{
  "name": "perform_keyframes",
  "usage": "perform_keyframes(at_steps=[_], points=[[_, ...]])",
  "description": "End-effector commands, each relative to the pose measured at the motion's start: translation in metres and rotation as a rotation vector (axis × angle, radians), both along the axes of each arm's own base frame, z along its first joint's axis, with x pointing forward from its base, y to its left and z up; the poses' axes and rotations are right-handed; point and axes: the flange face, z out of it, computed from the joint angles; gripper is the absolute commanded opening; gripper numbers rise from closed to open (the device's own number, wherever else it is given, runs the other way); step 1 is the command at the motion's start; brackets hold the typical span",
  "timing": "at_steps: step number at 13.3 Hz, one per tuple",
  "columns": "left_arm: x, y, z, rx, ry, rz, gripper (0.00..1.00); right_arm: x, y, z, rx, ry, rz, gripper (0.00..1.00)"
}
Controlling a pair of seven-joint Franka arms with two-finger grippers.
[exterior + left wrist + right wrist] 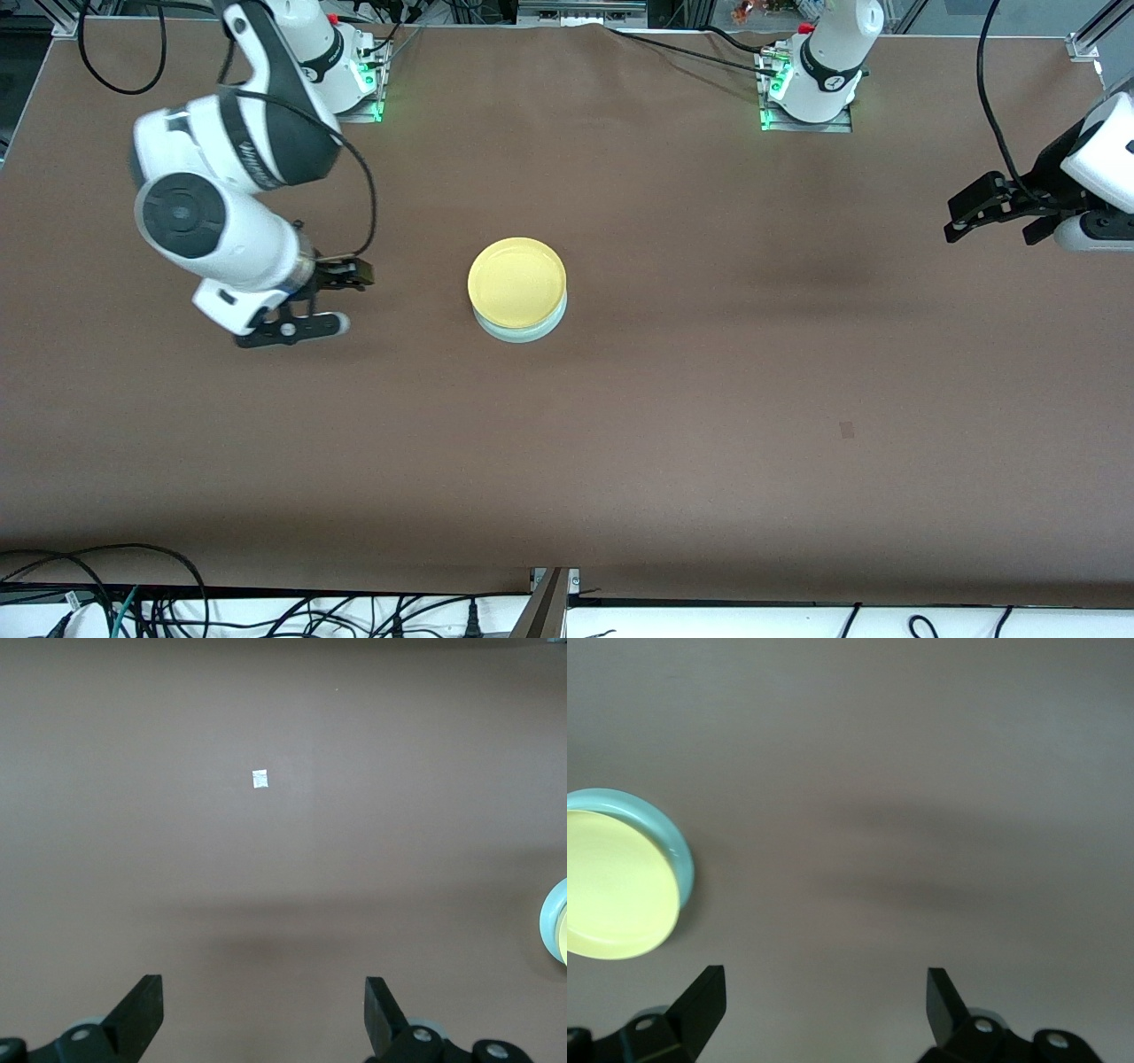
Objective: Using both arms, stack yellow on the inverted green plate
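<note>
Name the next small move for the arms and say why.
Probably just retract the right end effector toward its base. The yellow plate already sits on the green plate, both end effectors are open and empty, and the left end effector waits over the table's end.

We see the yellow plate (516, 281), round and rim-up, resting on the pale green plate (523, 331), which lies inverted on the brown bench (709, 372) near its middle.
</note>
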Motion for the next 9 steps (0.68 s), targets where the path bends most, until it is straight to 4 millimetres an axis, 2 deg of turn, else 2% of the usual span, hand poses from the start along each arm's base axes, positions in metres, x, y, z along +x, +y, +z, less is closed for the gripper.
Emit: perform_keyframes(at_steps=[1,2,4,6,9], points=[[0.006,-0.003,0.004,-0.016,-0.007,-0.025,1.0,0.007,-0.043,0.053,-0.025,0.02,-0.075,1.0],[0.007,-0.005,0.003,-0.017,-0.005,-0.028,1.0,-0.003,-0.05,0.085,0.008,-0.024,-0.099,1.0],[0.007,-0.007,0.003,-0.017,-0.005,-0.032,1.0,-0.015,-0.097,0.087,0.09,-0.093,-0.185,1.0],[0.007,-0.007,0.002,-0.017,-0.004,-0.032,1.0,-0.055,-0.127,0.095,0.119,-0.251,-0.25,1.0],[0.007,-0.009,0.002,-0.017,-0.004,-0.035,1.0,-0.076,-0.13,0.118,0.073,-0.183,-0.232,1.0]])
